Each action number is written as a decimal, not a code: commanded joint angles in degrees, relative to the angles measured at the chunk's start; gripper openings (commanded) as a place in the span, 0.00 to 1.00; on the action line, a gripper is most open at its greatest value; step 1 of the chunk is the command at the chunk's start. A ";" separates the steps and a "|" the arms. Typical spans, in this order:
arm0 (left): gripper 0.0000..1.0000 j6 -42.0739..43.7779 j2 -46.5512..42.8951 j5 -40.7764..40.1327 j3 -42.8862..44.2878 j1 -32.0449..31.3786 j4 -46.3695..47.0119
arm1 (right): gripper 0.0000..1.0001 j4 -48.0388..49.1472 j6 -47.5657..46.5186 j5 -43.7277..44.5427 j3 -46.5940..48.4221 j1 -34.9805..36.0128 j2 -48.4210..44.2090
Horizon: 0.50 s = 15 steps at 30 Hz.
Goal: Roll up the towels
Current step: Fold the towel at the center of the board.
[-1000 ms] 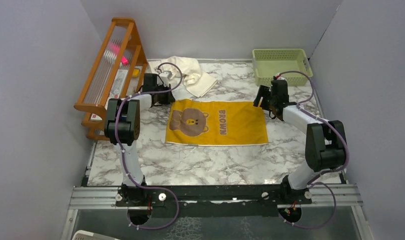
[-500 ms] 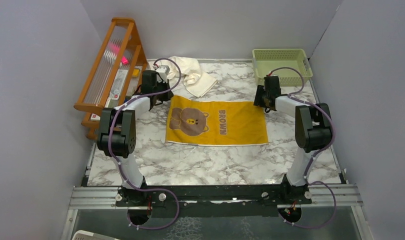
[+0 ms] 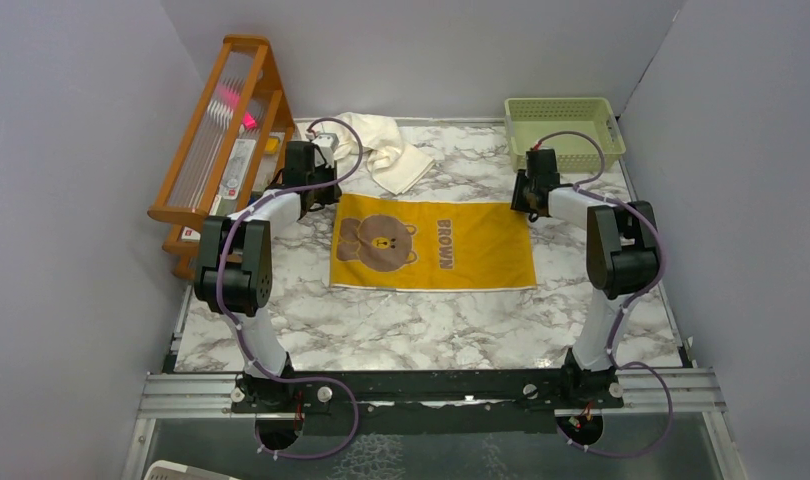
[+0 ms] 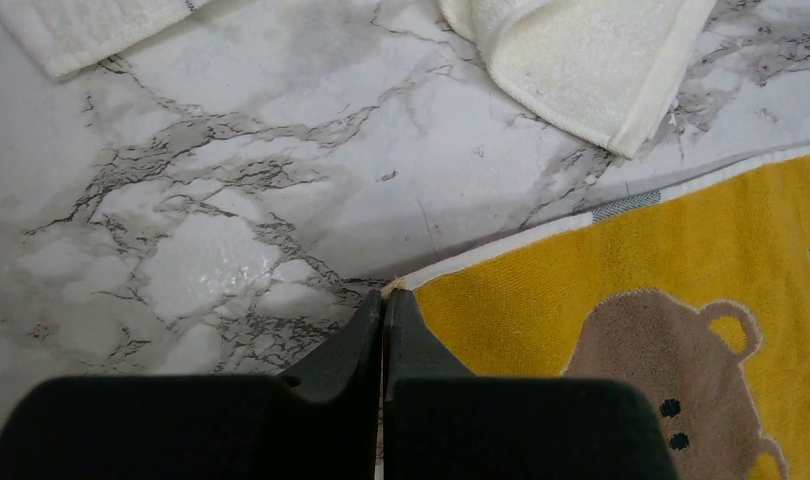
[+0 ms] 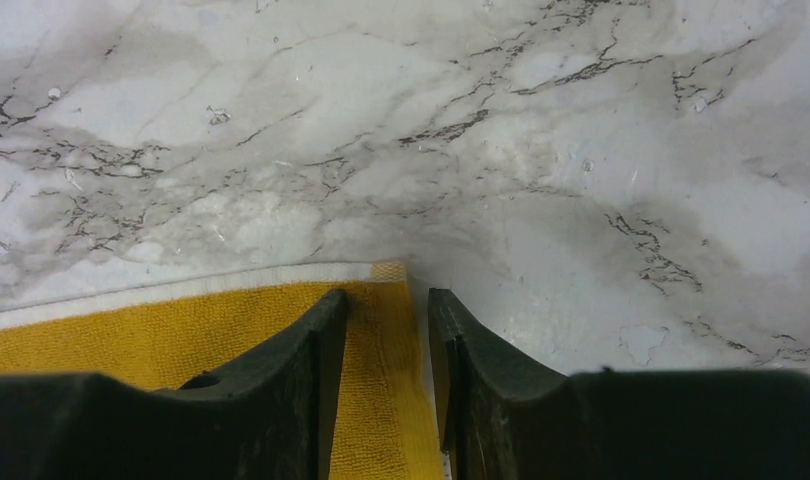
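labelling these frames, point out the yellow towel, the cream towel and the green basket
yellow towel (image 3: 433, 245), top view, middle of cloth
cream towel (image 3: 391, 155), top view, folded near part
green basket (image 3: 591, 152), top view, front wall

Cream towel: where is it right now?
Top view: the cream towel lies bunched at the back, left of centre, beyond the yellow towel and right of the wooden rack.

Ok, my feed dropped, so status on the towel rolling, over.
Left gripper shut at far-left corner of the mustard-yellow bear-print towel. Right gripper open, astride its far-right corner. Towel flat, unrolled. Nothing in the way.
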 commanded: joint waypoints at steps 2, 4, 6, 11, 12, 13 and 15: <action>0.00 0.82 -0.09 -2.13 1.98 0.24 -0.71 | 0.33 -2.28 0.24 0.18 1.39 -0.67 3.10; 0.00 0.83 0.42 -2.47 2.27 0.24 -0.85 | 0.19 -2.29 0.46 -0.33 1.51 -0.96 3.22; 0.00 0.88 1.11 -2.74 2.89 0.25 -0.85 | 0.02 -2.50 0.66 -0.45 1.68 -1.31 3.14; 0.00 1.10 4.83 -3.91 6.33 0.33 -1.08 | 0.01 -2.65 1.06 -1.60 2.41 -1.60 1.59; 0.00 1.21 5.76 -3.98 7.41 0.33 -1.09 | 0.01 -2.71 1.11 -2.02 2.78 -1.65 1.20; 0.00 1.24 6.86 -4.00 8.69 0.28 -0.98 | 0.01 -2.85 1.07 -2.54 3.29 -1.69 0.86; 0.00 1.45 9.13 -4.15 12.03 0.33 -1.45 | 0.01 -3.54 0.97 -3.04 4.75 -1.64 0.24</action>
